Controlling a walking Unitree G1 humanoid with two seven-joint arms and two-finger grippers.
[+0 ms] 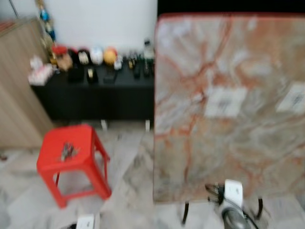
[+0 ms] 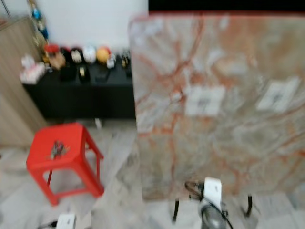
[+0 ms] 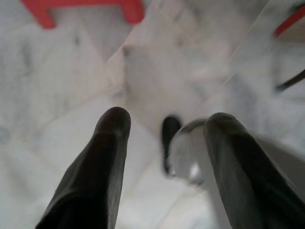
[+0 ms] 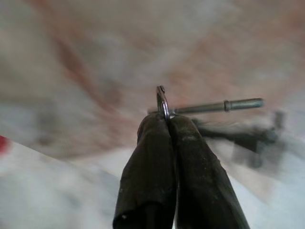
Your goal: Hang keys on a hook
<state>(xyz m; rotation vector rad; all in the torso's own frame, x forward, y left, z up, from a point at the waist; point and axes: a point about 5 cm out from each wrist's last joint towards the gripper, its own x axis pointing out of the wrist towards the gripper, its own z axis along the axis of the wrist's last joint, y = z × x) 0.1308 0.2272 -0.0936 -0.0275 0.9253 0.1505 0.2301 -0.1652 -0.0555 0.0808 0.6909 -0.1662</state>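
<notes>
I see my right gripper (image 4: pixel 167 119) clenched on the key ring (image 4: pixel 162 101), keys (image 4: pixel 219 106) jutting beyond it, marble bench (image 1: pixel 228 105) just ahead

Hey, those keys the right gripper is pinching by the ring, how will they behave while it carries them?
The right gripper clamps only the thin metal ring, so the keys will probably swing freely. The ring looks smooth and could slip or twist between the fingers. They seem light and rigid, unlikely to bend.
</notes>
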